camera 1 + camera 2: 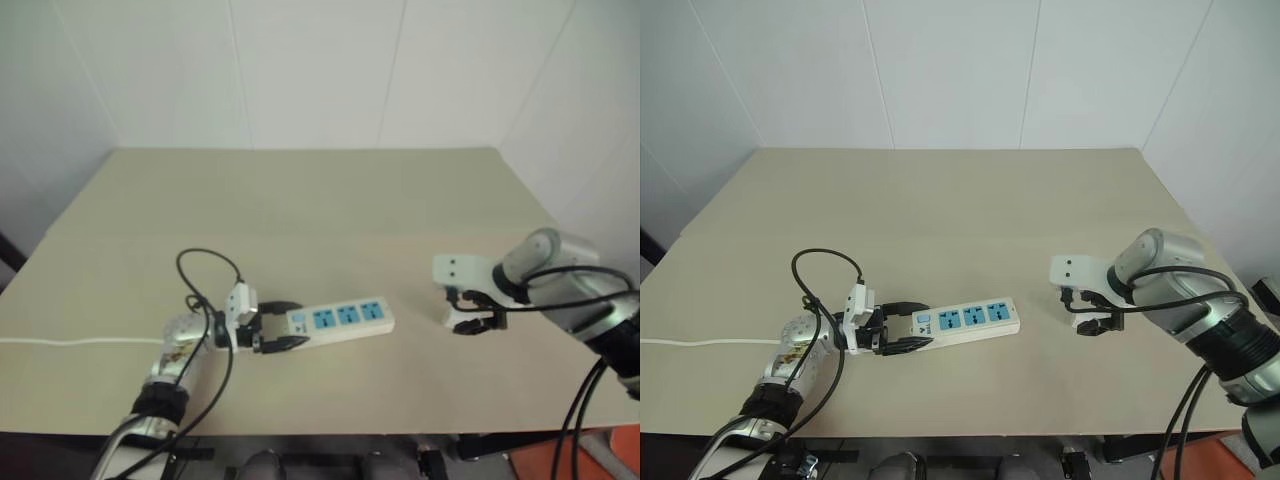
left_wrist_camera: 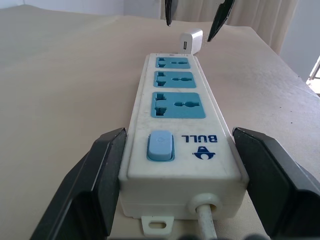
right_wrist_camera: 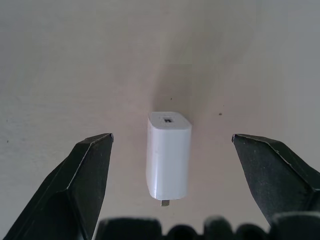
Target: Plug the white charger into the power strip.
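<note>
The power strip (image 1: 345, 317) lies on the table, a white bar with three blue sockets and a blue switch (image 2: 160, 145) at its near end. My left gripper (image 1: 300, 325) is shut on that switch end, one black finger on each long side (image 2: 95, 175). The white charger (image 3: 168, 152) lies flat on the table to the right of the strip, past its far end (image 2: 191, 42). My right gripper (image 3: 172, 137) hangs over the charger, pointing down and open. Its fingers (image 3: 85, 175) stand well clear on either side of the charger.
The beige table (image 1: 300, 200) ends at a white wall behind and at an edge close to my right arm. The strip's white cord (image 1: 70, 342) runs off to the left along the front. A black cable loop (image 1: 205, 258) arches over my left wrist.
</note>
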